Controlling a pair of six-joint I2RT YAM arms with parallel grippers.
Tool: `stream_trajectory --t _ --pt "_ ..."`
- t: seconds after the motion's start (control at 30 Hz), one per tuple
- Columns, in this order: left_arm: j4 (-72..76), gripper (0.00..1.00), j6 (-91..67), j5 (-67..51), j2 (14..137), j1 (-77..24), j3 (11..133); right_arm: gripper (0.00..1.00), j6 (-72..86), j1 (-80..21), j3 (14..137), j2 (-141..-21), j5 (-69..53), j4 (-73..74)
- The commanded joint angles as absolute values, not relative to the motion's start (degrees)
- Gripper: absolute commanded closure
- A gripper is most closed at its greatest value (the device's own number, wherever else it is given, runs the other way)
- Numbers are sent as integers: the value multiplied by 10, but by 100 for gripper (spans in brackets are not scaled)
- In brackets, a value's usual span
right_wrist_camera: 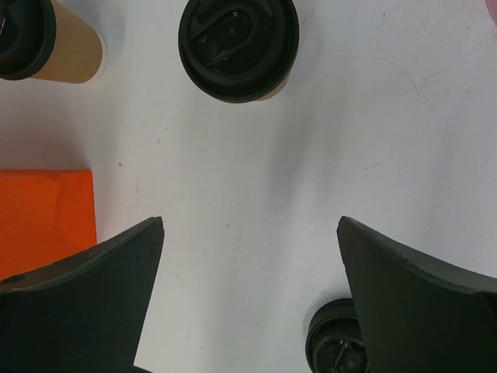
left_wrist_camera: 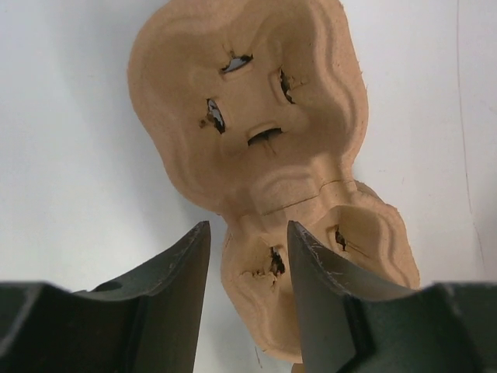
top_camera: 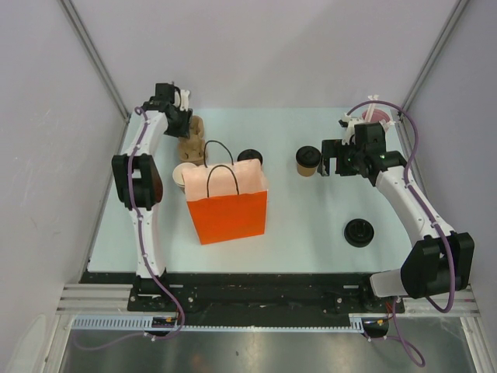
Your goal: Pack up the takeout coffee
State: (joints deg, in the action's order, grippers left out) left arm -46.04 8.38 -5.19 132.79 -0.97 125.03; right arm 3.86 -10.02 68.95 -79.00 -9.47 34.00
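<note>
Two tan paper cups with black lids stand on the table. One cup (top_camera: 308, 161) is right of centre; the other (top_camera: 249, 158) is just behind the orange bag (top_camera: 229, 208). In the right wrist view, one cup (right_wrist_camera: 238, 47) is ahead of the jaws and the other (right_wrist_camera: 31, 35) is at the top left. My right gripper (top_camera: 331, 160) (right_wrist_camera: 248, 233) is open and empty, just right of the nearer cup. My left gripper (top_camera: 185, 126) (left_wrist_camera: 247, 233) is open over the brown pulp cup tray (top_camera: 192, 141) (left_wrist_camera: 256, 132). Its fingers are over the tray's left edge without closing on it.
A loose black lid (top_camera: 359, 231) (right_wrist_camera: 335, 348) lies on the table at the right front. A pink cylinder (top_camera: 377, 116) stands at the far right corner. A pale round object (top_camera: 183, 176) sits at the bag's left rear. Grey walls enclose the table.
</note>
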Motion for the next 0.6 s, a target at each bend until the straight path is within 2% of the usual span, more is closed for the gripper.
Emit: stream_trajectory --t 0.0,0.23,0.4,0.57 --pt "-454 50 98 -53 1323 -6 1235 0 32 -98 690 -788 -88 326" --pt "-454 51 107 -48 1326 -4 1230 0 32 -99 690 -788 -86 330" --pt "-454 58 108 -61 1331 -4 1226 0 32 -99 690 -786 -85 332" --pt "-454 59 112 -58 1332 -3 1222 0 32 -100 690 -785 -87 330"
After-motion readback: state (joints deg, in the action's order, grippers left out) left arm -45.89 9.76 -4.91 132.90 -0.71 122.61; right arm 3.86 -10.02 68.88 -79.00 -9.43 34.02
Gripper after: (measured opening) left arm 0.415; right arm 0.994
